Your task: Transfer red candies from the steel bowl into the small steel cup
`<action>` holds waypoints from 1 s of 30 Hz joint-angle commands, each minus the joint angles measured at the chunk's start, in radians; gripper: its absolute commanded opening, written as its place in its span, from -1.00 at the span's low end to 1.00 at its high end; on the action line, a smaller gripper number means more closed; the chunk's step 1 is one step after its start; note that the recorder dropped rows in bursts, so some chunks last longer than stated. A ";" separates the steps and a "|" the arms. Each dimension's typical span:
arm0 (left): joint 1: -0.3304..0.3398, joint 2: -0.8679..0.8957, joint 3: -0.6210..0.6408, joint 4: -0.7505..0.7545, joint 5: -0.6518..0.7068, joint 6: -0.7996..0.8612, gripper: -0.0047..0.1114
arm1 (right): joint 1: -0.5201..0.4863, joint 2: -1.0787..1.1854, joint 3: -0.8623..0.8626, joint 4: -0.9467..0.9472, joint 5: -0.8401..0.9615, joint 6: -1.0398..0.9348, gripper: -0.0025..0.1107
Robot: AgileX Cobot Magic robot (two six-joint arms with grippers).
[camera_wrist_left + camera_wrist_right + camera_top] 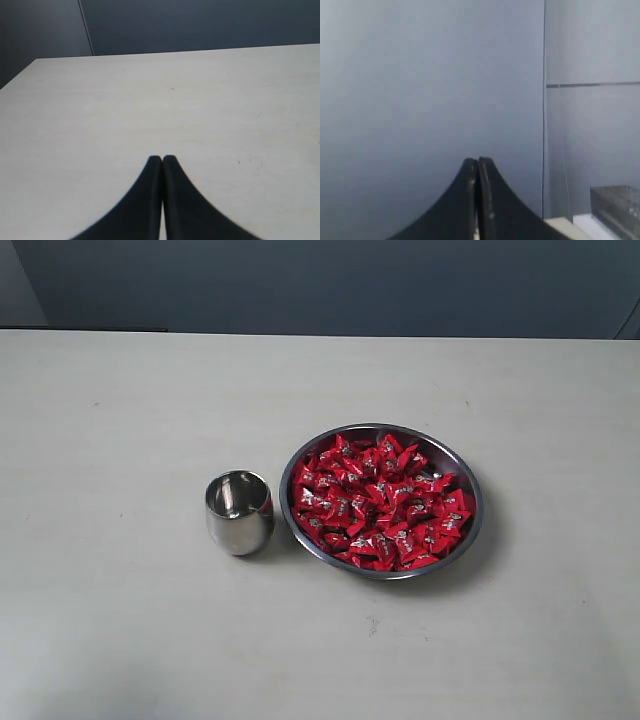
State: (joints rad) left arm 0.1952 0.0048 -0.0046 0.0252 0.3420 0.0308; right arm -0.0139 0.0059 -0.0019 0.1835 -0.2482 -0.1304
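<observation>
A pale tabletop (200, 100) (flecked with a few small dark marks (255, 162)) stretches ahead of the left end effector (162, 159) to a dark blue-grey wall (200, 25), while beyond the right end effector (478, 161) stand a grey panelled wall (420, 75) and a clear box-like thing (615, 205).

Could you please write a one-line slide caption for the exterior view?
Steel bowl of red candies beside the upright small steel cup on a pale table.

The steel bowl (463, 540), wide, shallow and shiny, stands a little right of the centre of the frame. The red candies (382, 503) fill it in a heap, their wrappers glossy with small silver print. The small steel cup (239, 512) stands upright just beside the bowl's left side, with no candy visible inside it.
</observation>
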 commanded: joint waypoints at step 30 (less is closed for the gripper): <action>-0.008 -0.005 0.005 0.002 -0.008 -0.001 -0.91 | 0.004 0.080 -0.177 0.031 0.288 0.348 -0.97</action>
State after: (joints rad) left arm 0.1952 0.0048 -0.0046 0.0252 0.3420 0.0308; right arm -0.0139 0.0324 -0.1176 0.2828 -0.0089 0.2196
